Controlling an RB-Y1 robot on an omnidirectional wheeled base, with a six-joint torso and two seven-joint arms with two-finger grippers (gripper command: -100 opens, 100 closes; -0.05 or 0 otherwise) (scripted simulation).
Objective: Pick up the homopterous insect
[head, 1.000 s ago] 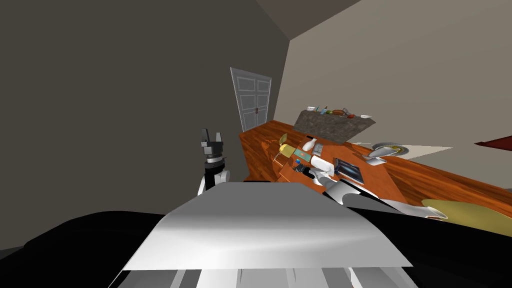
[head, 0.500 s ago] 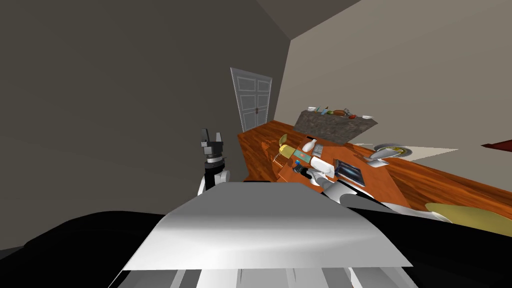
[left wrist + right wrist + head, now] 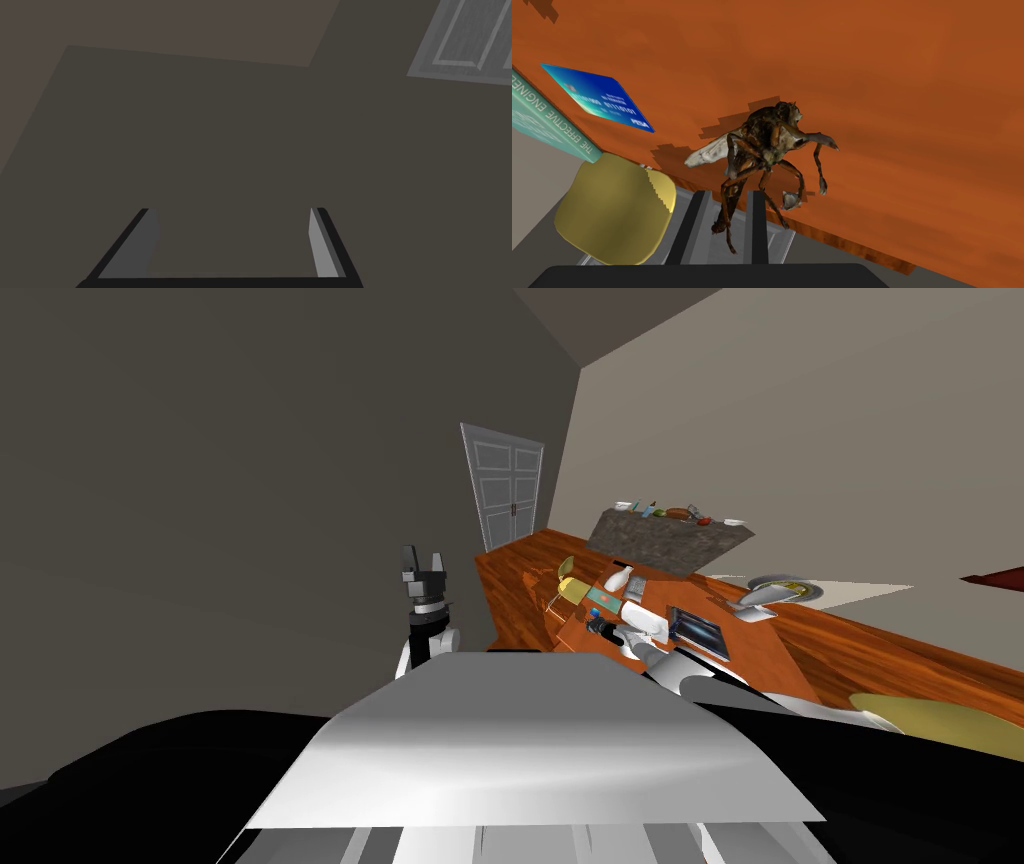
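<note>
The right claw [image 3: 730,192] is drawn narrow, its two fingers [image 3: 689,225] closed on the hind legs and tail end of the brown insect [image 3: 767,137]. The insect is held just past the fingertips, with a pale wing spread and its forelegs curled. Whether it touches anything below cannot be told. A rounded yellow object [image 3: 614,207] is seen just beside one finger, on the side of the insect's wing. The orange-brown surface [image 3: 887,100] is spread beneath and beyond the claw, and its edge lies close under the fingertips. Farther out, past the yellow object, a blue card [image 3: 599,97] is laid flat near a teal book [image 3: 542,125]. The left claw [image 3: 423,560] is raised well apart from the surface, with fingers [image 3: 320,250] set wide.
</note>
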